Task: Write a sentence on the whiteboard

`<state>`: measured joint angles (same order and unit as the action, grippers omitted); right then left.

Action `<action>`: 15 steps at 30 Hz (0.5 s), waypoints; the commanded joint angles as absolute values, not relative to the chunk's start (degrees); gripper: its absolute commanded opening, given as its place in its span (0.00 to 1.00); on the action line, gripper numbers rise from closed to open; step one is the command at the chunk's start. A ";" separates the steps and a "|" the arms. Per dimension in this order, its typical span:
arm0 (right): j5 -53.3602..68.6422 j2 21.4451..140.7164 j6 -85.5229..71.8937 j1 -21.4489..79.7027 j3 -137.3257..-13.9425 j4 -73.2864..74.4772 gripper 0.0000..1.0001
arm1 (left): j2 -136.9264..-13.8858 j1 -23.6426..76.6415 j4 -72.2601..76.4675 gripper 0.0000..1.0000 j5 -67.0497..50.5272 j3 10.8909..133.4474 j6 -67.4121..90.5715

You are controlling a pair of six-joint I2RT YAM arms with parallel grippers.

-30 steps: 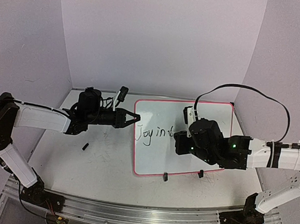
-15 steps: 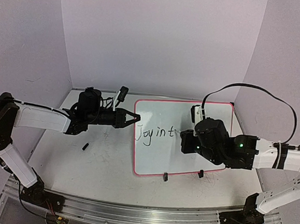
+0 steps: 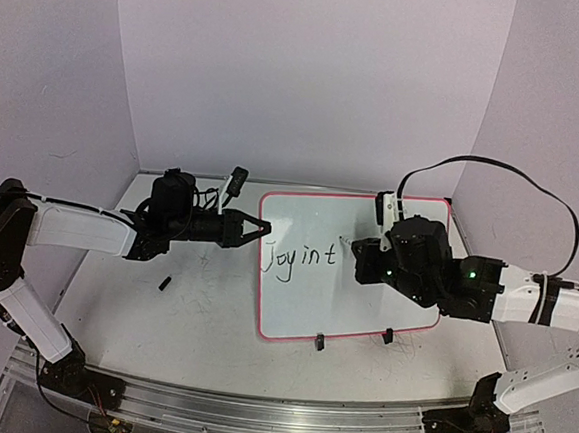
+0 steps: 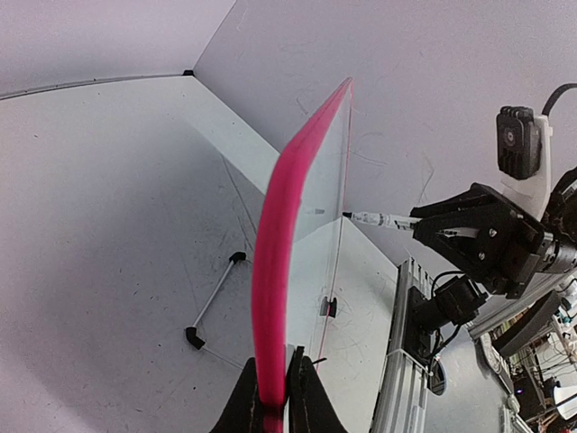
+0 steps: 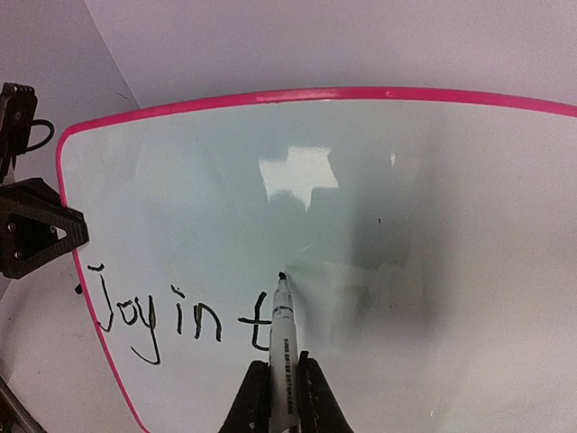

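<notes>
The whiteboard (image 3: 303, 303) with a pink border stands tilted on the table and reads "Joy in t" (image 3: 301, 258) in black. My left gripper (image 3: 261, 229) is shut on its left edge; the left wrist view shows the pink edge (image 4: 279, 262) pinched between the jaws of that gripper (image 4: 278, 397). My right gripper (image 3: 361, 260) hovers over the board's middle, shut on a white marker (image 5: 282, 334). The marker tip sits at the board (image 5: 406, 180) just up and right of the "t" (image 5: 261, 325). The right gripper also shows in its own wrist view (image 5: 284, 390).
A small black cap (image 3: 165, 283) lies on the scribbled grey tabletop left of the board. Two black clips (image 3: 318, 341) (image 3: 387, 336) sit on the board's near edge. A thin rod with black ends (image 4: 215, 298) lies behind the board. Purple walls enclose three sides; a metal rail (image 3: 274, 416) runs along the front.
My right gripper has moved right and slightly back with the marker. The "t" after "in" now shows uncovered. The left arm and the board have not moved.
</notes>
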<state>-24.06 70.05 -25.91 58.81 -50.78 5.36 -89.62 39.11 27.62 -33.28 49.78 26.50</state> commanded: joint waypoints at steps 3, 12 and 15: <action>-24.56 70.46 -24.90 58.84 -51.33 2.51 0.00 | -88.69 38.94 27.32 0.00 -29.55 50.27 25.80; -24.88 70.51 -25.76 58.81 -51.22 4.05 0.00 | -88.78 38.94 27.33 0.00 -29.70 50.24 25.84; -24.34 69.73 -25.78 58.85 -50.83 4.34 0.00 | -88.77 38.93 27.32 0.00 -29.63 50.22 25.72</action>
